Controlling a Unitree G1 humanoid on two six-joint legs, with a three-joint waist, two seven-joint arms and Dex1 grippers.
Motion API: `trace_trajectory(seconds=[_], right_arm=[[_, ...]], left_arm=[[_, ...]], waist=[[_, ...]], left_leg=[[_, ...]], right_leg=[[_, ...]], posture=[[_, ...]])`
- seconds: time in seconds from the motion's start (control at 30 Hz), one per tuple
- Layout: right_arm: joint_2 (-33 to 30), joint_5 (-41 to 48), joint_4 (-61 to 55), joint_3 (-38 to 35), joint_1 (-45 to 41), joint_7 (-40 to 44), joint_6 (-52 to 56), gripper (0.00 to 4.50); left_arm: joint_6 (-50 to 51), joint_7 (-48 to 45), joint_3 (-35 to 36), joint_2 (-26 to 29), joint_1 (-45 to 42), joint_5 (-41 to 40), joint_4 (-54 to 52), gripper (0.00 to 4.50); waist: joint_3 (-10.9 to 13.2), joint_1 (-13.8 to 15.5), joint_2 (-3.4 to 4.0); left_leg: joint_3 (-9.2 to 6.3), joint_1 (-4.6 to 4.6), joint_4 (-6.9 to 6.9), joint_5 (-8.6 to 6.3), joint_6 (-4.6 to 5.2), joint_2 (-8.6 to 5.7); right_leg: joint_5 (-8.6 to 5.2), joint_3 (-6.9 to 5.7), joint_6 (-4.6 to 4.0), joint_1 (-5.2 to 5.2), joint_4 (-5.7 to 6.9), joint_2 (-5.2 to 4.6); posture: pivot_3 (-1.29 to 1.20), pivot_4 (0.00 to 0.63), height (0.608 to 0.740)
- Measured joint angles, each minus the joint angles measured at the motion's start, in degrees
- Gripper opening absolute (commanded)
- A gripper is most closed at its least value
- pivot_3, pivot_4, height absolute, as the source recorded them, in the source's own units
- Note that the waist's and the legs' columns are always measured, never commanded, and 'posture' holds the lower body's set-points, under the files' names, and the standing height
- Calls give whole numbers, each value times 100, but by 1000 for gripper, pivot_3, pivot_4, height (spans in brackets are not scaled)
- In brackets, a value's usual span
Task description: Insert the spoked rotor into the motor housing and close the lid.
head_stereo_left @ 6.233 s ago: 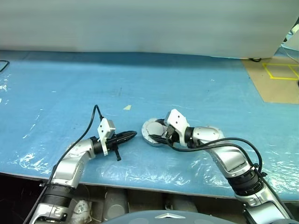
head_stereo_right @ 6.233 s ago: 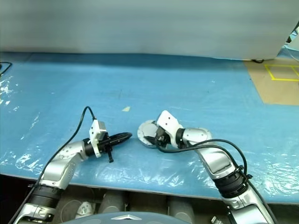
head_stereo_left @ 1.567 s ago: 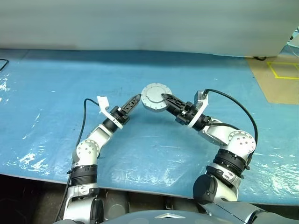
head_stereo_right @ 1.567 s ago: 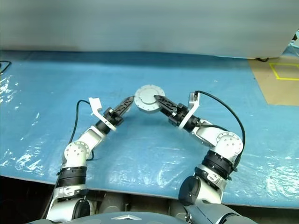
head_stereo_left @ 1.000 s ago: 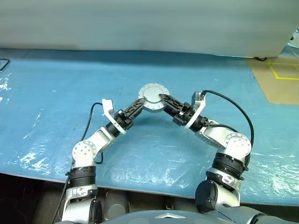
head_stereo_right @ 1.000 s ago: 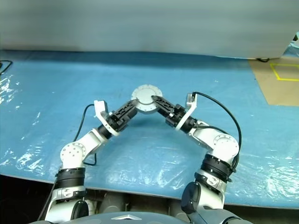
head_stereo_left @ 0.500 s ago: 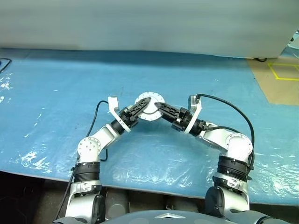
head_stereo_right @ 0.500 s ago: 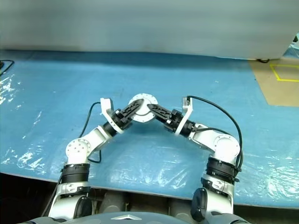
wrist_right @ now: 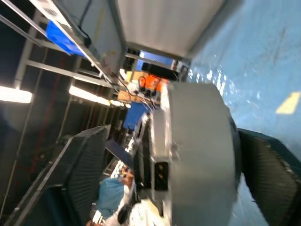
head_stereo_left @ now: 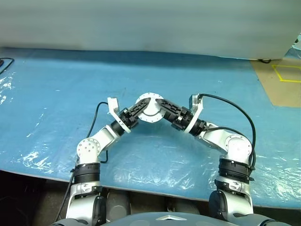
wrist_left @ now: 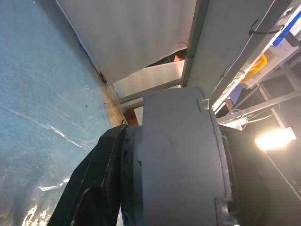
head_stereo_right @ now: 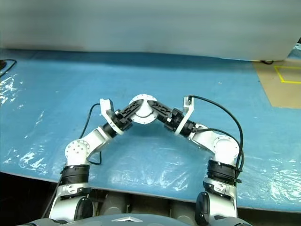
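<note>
Over the blue table (head_stereo_left: 56, 84), well inside its edges, the left gripper (head_stereo_left: 142, 106) pinches the closed motor housing (head_stereo_left: 149, 109) while the right gripper (head_stereo_left: 159, 105) straddles it spread.

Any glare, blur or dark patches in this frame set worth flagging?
Left eye view: sheen on the plastic-covered blue table; motor housing sharp. Left wrist view: the housing's grey edge looms soft, a lamp flares. Right wrist view: bright ceiling lights against dark racking, the housing soft too.
</note>
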Motion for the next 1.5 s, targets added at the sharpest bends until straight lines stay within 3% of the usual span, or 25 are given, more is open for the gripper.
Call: trace_trajectory(seconds=[0.13,0.27,0.57,1.0,1.2,1.5], right_arm=[[3,37,3,-82,-150,-92,-513,4482],[2,-47,91,-125,-166,-240,-999,4482],[-28,-77,180,-31,-171,-291,-1393,4482],[-165,-78,179,258,-151,-177,-1420,4482],[-221,-97,178,407,-137,-89,-1421,4500],[-442,-912,-20,868,-8,250,-1683,4500]], left_arm=[[-288,192,269,-243,-55,-117,97,2653],[-1441,493,919,-434,-389,-101,425,2653],[-4444,990,2029,87,-1045,999,2039,2653],[-5239,1143,2177,254,-1118,1510,2781,2653],[-5637,1226,2152,318,-1231,1795,2855,4491],[-7317,2039,2094,1056,-1341,3123,3695,4491]], waist=[[0,-8,0],[4,-19,-7],[19,-1,-37],[25,18,-55],[25,6,-55],[23,8,-58]], left_leg=[[0,2,1,0,0,2],[-1,1,3,0,0,3],[-12,-12,2,0,1,0],[-24,-29,26,0,0,3],[-24,-14,26,0,0,3],[-26,-5,27,0,0,3]], right_leg=[[0,0,0,0,4,2],[1,1,0,0,3,3],[3,-10,5,0,-6,4],[7,-20,7,0,4,2],[8,-17,7,9,9,1],[9,-20,10,18,7,1]], posture=[[0,150,740],[0,150,740],[0,150,740],[0,150,740],[0,150,740],[0,150,740]])
